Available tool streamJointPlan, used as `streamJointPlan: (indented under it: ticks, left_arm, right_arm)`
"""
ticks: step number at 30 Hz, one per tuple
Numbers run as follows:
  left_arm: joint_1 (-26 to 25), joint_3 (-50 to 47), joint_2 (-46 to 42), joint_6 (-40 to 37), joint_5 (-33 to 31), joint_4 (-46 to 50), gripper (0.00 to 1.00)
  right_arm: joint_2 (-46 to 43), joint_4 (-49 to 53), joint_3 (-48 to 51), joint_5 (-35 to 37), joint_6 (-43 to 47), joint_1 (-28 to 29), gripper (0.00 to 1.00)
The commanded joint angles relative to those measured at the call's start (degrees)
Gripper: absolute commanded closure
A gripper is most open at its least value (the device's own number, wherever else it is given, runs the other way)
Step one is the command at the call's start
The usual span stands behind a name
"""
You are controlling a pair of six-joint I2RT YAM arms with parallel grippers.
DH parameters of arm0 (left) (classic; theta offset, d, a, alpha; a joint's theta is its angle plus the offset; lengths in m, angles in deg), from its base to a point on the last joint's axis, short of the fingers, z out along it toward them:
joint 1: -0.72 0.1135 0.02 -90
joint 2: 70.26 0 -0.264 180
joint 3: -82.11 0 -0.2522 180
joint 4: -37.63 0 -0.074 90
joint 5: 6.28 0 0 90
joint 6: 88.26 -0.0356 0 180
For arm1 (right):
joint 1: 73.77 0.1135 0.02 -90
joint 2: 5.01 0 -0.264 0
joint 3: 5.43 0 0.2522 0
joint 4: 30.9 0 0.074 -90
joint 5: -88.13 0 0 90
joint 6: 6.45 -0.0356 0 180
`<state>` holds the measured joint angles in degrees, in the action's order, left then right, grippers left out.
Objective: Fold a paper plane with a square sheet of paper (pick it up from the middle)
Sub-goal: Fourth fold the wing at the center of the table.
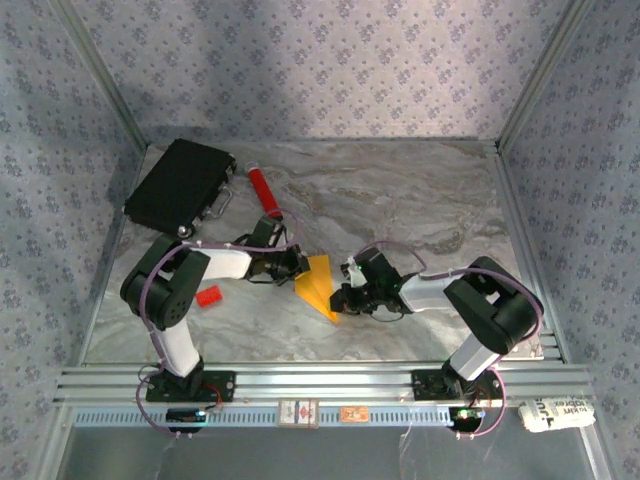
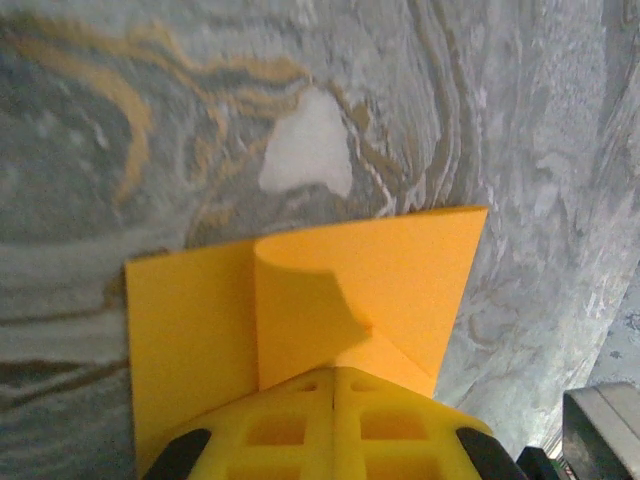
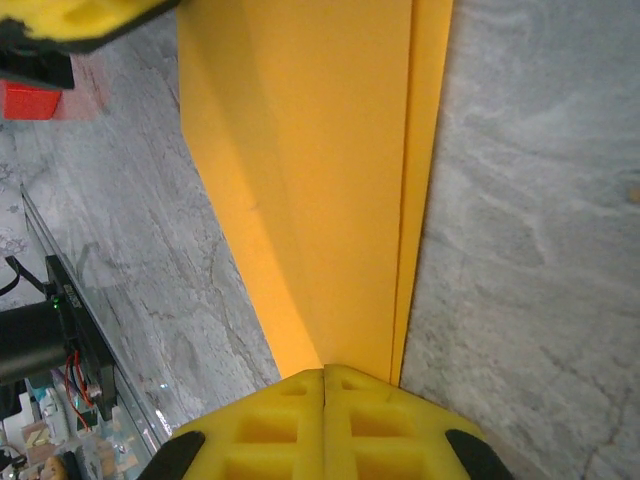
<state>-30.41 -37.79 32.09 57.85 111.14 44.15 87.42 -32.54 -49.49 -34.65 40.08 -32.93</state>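
Note:
The square sheet of paper [image 1: 318, 285] is orange-yellow and folded to a pointed wedge, its tip toward the near edge. It sits mid-table between both arms. My left gripper [image 1: 298, 267] is shut on its left side. In the left wrist view the closed yellow fingertips [image 2: 300, 400] pinch the paper [image 2: 380, 270], with one flap curling up beside a flat layer. My right gripper [image 1: 345, 297] is shut on the pointed end. In the right wrist view the paper [image 3: 320, 170] runs away from the closed gripper [image 3: 325, 372] as a long folded strip with a layered right edge.
A black case [image 1: 180, 185] lies at the back left with a red cylinder [image 1: 265, 192] beside it. A small red block [image 1: 209, 296] sits by the left arm, also seen as the red block [image 3: 28, 100]. A metal rail [image 1: 320, 380] borders the near edge.

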Motion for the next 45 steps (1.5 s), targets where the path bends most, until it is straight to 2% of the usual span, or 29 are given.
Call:
streamJointPlan:
  ticks: [1,20,25,33,39,45]
  left_arm:
    - [3.16,1.97,2.15,-2.22,-7.69,2.52,0.94]
    - [6.09,8.69,2.39,-7.15,-8.21,11.15,0.92]
    - [5.02,9.40,-2.54,-6.86,-7.30,13.16,0.89]
    - [-0.34,4.49,-8.56,-5.76,-7.86,7.34,0.87]
    - [-4.22,-0.19,-5.21,-0.55,-2.16,-5.09,0.87]
    - [-5.16,0.26,-0.65,0.22,-1.77,-4.42,0.89]
  right_arm:
    - [1.05,12.54,3.16,2.01,1.28,0.03,1.00]
    - [1.27,12.87,2.58,1.98,1.42,-0.01,1.00]
    - [1.26,13.49,1.75,2.18,1.90,-0.10,1.00]
    - [1.38,14.79,0.15,2.97,2.00,-0.21,1.00]
    - [0.70,15.17,0.51,3.21,1.97,-0.23,1.00]
    - [-0.40,15.18,0.03,2.95,2.05,-0.37,1.00]
